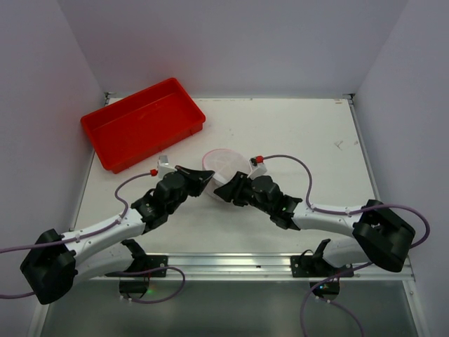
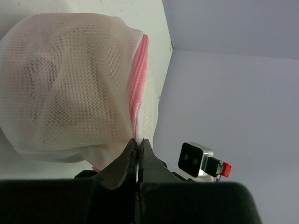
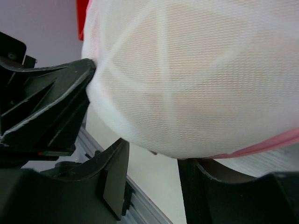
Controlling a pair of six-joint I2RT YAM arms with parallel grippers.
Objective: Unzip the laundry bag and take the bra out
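No legible writing. Laundry bag (image 1: 226, 166): white mesh, pink zipper (image 2: 136, 91), beige shape inside. Left end effector (image 2: 138, 145) pinched on zipper; right end effector (image 3: 154, 161) grips bag.

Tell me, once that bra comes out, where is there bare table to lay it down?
The table is bare right of the laundry bag and behind it toward the back wall. The red tray sits empty at back left. It is crowded where the left gripper and right gripper meet the bag.

White table (image 1: 309, 140) between pale lilac walls (image 1: 231, 42), evenly lit
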